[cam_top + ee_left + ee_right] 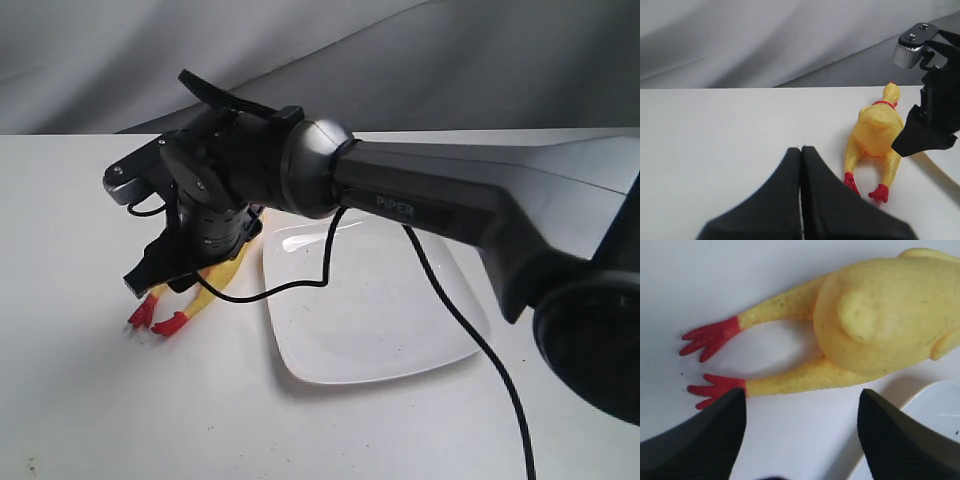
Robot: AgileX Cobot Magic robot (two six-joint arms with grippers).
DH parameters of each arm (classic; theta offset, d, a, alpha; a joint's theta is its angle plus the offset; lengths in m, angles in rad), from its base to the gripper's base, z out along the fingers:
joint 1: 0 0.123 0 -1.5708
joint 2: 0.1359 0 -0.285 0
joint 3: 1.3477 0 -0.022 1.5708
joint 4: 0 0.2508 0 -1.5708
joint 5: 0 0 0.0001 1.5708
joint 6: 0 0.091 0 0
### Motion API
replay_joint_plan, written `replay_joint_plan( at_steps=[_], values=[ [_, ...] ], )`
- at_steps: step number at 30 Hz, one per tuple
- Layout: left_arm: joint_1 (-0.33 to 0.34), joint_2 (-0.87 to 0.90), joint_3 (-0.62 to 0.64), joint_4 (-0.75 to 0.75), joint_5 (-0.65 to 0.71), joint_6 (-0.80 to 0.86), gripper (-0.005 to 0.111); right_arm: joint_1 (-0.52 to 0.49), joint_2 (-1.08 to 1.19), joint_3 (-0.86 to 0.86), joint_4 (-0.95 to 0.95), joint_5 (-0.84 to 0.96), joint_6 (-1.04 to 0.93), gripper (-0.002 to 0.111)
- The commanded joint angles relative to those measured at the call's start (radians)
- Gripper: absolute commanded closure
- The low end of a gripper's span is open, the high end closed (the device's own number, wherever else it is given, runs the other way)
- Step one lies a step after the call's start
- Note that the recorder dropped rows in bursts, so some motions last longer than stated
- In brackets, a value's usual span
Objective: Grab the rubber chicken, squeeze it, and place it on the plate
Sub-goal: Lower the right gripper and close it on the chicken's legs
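The rubber chicken (876, 126) lies flat on the white table, with its yellow legs and red feet (168, 322) sticking out and its head pointing away. My right gripper (802, 395) hovers open just above it, its fingers spread beside the lower leg and nothing between them. In the exterior view the right gripper (165, 275) covers the chicken's body. One of its black fingers (921, 137) hangs over the chicken's side. The plate (400, 340) sits right beside the chicken. My left gripper (801, 149) is shut and empty, held high over the table, well away from the chicken.
The right arm's black cable (470, 325) drapes across the plate. A grey cloth backdrop (400, 50) rises behind the table. The plate's corner (935, 400) shows next to the chicken's body.
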Motion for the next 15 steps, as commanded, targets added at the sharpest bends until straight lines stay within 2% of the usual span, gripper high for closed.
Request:
replay_joint_plan(
  at_steps=[1, 8, 15],
  values=[
    [0.003, -0.004, 0.005, -0.009, 0.002, 0.0, 0.107, 0.001, -0.004, 0.001, -0.01, 0.004, 0.14, 0.046],
    [0.003, -0.004, 0.005, -0.009, 0.002, 0.0, 0.107, -0.001, 0.008, 0.001, -0.018, -0.035, 0.347, 0.046],
    [0.003, -0.004, 0.005, -0.009, 0.002, 0.0, 0.107, -0.001, 0.083, 0.001, -0.025, -0.04, 0.438, 0.046]
  ],
)
